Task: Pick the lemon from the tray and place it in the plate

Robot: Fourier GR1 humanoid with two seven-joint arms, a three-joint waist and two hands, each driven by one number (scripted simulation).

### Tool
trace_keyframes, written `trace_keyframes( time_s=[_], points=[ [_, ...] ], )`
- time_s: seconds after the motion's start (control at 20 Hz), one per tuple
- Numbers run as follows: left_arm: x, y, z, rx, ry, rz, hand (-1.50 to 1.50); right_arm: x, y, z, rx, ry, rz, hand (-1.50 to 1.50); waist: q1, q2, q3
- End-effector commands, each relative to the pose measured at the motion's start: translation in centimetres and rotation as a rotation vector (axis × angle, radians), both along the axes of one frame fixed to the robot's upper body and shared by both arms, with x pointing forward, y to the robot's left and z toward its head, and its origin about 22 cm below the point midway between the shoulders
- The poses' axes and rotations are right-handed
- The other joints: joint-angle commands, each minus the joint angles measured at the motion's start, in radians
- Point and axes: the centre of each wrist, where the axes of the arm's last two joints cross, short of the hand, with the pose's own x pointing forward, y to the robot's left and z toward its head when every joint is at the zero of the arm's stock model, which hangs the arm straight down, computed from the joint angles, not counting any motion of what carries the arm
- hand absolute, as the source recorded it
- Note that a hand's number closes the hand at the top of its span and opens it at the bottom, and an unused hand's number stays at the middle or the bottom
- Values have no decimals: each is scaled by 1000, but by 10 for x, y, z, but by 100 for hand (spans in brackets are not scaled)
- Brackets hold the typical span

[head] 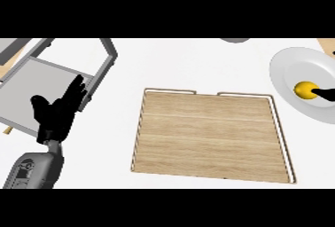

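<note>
The yellow lemon (303, 89) lies on the white plate (294, 62) at the right edge of the view. Only a small black part of my right hand (325, 93) shows, coming in from the right edge and touching the lemon's right side; the rest of it is out of view. In the middle of the counter the wooden tray (209, 137) holds nothing. At the left my left hand (56, 116) rests open and upright, well away from both tray and plate.
A grey metal frame with a flat grey panel (46, 84) stands at the upper left, just behind my left hand. A small grey object (234, 40) peeks in at the top edge. A strip of wood (327, 44) shows at the top right corner.
</note>
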Motion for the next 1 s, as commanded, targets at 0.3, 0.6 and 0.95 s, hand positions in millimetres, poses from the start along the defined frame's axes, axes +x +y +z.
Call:
trace_keyframes(
  time_s=[0.3,0.6,0.95],
  points=[
    [-6,9,-10,7,9,26,0,20,3,49,322,-348,201,-150,-22,-12,-3],
    [-17,9,-8,10,11,27,0,-9,-29,27,620,-174,190,-150,-25,-14,-3],
    [-9,-11,-22,-13,4,-7,0,-36,-63,34,624,-220,224,-150,-13,-1,-1]
  ],
)
